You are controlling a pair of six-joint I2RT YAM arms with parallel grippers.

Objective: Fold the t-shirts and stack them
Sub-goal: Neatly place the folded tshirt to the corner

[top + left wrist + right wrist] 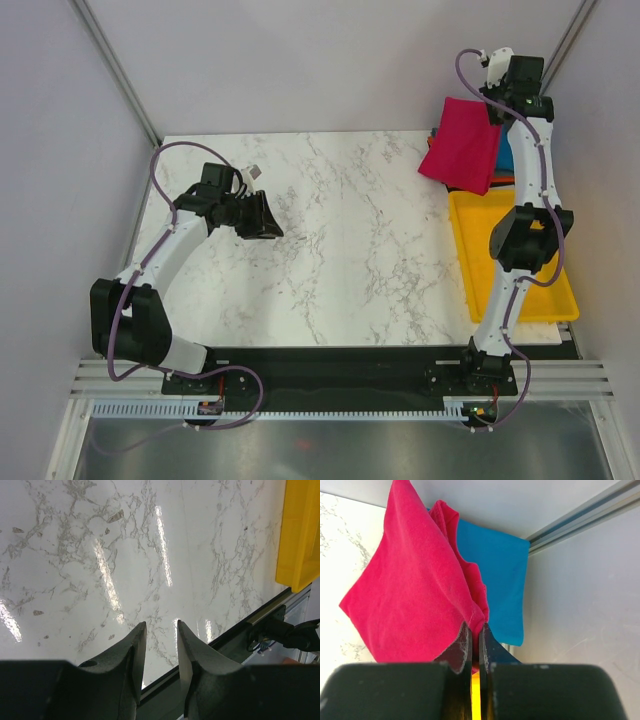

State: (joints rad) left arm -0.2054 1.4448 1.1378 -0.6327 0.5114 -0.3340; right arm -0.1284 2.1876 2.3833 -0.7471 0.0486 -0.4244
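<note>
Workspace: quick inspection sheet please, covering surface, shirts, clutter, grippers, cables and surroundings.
Surface: white marbled table, glossy.
Job's things: red t-shirt hangs from the right gripper above the far end of the yellow tray; blue t-shirt lies beyond it.
Clutter: nothing seen.
Grippers: right gripper shut on the red t-shirt; left gripper open, empty, above the table.
Cables: a purple cable loops along each arm.
Surroundings: pale walls, metal frame rails.

High rear overview; close wrist views; marble table (340, 230) in all three.
</note>
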